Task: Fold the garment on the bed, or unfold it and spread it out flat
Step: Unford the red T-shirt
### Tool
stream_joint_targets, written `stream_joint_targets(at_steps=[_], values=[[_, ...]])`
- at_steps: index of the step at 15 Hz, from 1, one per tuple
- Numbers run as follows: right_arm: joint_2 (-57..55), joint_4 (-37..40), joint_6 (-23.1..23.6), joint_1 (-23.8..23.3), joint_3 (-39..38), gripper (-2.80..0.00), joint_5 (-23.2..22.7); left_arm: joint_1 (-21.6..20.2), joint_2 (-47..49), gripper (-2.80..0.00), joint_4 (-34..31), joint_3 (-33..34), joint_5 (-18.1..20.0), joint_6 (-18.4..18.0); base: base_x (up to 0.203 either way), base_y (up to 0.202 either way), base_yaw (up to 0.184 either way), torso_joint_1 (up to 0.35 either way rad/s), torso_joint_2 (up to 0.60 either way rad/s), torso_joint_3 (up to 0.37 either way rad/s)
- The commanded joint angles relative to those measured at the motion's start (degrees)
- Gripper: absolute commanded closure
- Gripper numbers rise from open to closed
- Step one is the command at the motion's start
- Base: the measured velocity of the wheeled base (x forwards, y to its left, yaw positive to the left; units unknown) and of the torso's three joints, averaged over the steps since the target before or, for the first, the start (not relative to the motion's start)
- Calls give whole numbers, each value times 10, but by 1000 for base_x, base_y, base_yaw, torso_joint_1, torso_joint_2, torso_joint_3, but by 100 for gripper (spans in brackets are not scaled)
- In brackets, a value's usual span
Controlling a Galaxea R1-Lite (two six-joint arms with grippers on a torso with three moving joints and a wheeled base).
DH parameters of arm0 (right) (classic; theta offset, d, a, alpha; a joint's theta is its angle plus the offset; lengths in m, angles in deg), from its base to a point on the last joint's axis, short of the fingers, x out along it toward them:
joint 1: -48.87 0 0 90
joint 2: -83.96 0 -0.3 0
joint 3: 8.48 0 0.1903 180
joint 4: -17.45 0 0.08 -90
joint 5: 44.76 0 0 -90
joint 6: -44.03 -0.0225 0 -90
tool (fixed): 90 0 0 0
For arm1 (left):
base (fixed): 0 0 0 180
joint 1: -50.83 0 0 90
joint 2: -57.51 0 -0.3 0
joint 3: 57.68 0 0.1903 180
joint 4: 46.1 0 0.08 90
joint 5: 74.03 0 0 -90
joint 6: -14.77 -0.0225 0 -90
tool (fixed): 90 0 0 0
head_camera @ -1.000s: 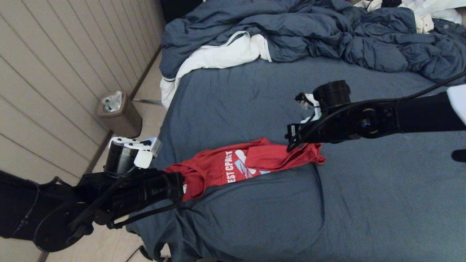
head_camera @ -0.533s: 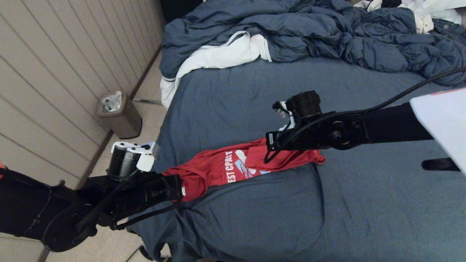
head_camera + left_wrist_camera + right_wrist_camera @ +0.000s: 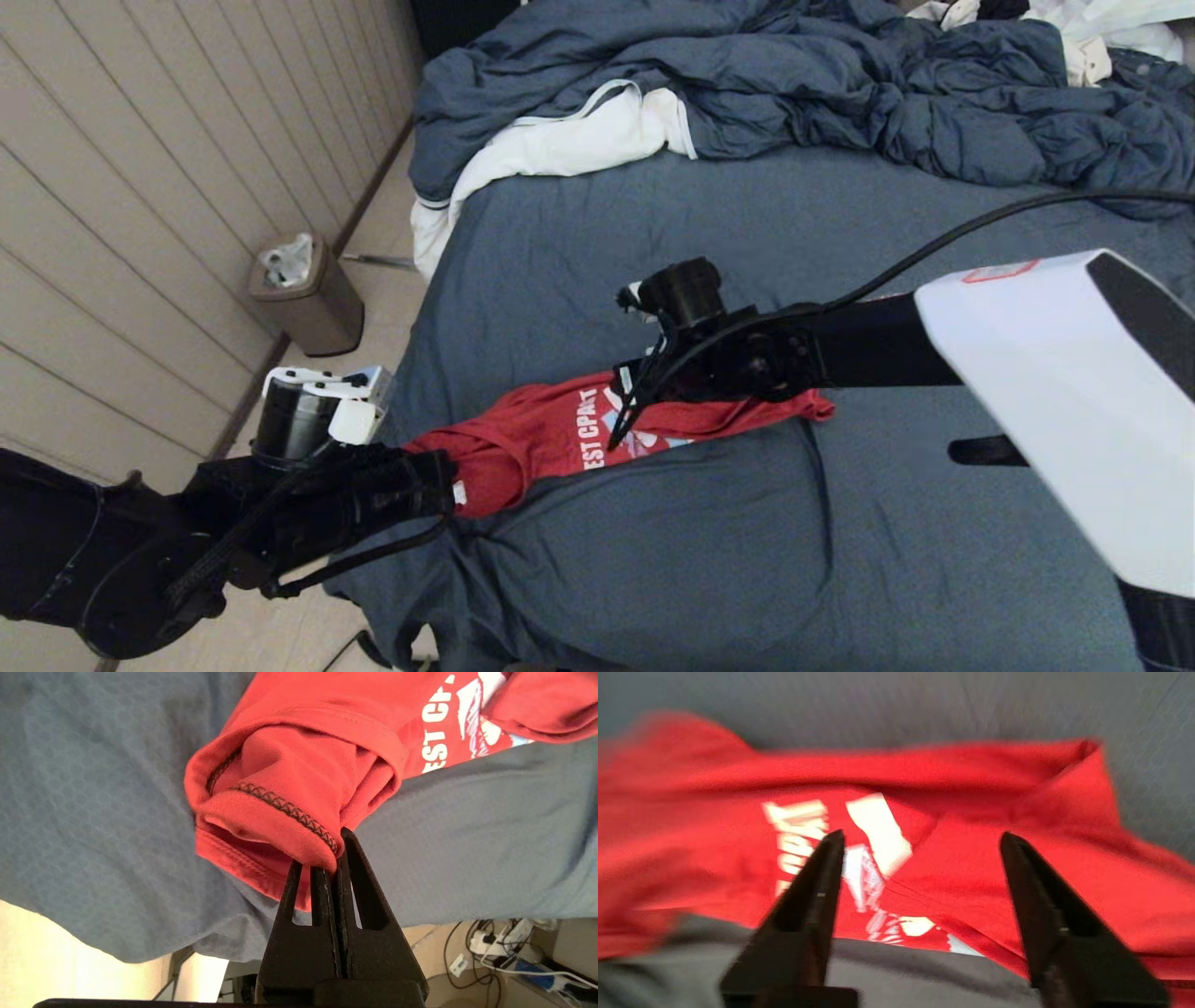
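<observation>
**Operator:** So, status of the work surface, largest item first?

**Technician:** Bed: slate-blue fitted sheet, taking up most of the head view. A rumpled blue duvet is heaped along the far edge, with a white cloth lying at the far-left corner and hanging over the left edge. On the floor beside that edge, against the panelled wall, stands a small bin.

**Operator:** Location of the garment?

**Technician:** The garment lies bunched in a narrow band on the sheet close to the near-left corner, running from the left edge in toward the middle of the bed. The white lettering faces up and is partly folded under.

**Operator:** Left gripper?

**Technician:** Left gripper: positioned at the left edge of the bed. Jaws are pressed together, clamping a stitched hem of the garment. The cloth rolls over the tips and hangs in a loop beyond them.

**Operator:** Right gripper?

**Technician:** Right gripper: positioned above the printed middle of the garment, the arm reaching in from the right. Jaws stand wide apart with nothing between them; the fingertips frame the print. Whether they touch the cloth cannot be determined.
</observation>
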Motion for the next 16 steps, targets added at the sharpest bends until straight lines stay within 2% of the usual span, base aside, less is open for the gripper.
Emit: stream_joint_targets(at_steps=[1, 6, 7, 9, 13, 16], values=[[-29, 1, 4, 6, -6, -280, 24, 0, -4, 0, 2, 1, 2, 3, 0, 0, 0, 0, 0, 0], [-37, -2, 15, -4, -12, -280, 37, 0, 5, 0, 2, 1, 3, 2, 0, 0, 0, 0, 0, 0], [-37, -2, 15, -4, -11, 0, 40, 0, 6, 0, 2, 1, 3, 2, 0, 0, 0, 0, 0, 0], [-45, -3, 27, -4, -9, 0, 56, 0, 7, 0, 2, 1, 5, 2, 0, 0, 0, 0, 0, 0], [-38, -4, 33, -4, -7, 0, 58, 0, 10, 0, 2, 1, 11, 3, 0, 0, 0, 0, 0, 0], [11, -4, 34, -1, -11, 0, 75, 0, 9, 0, 2, 3, 11, 3, 0, 0, 0, 0, 0, 0]])
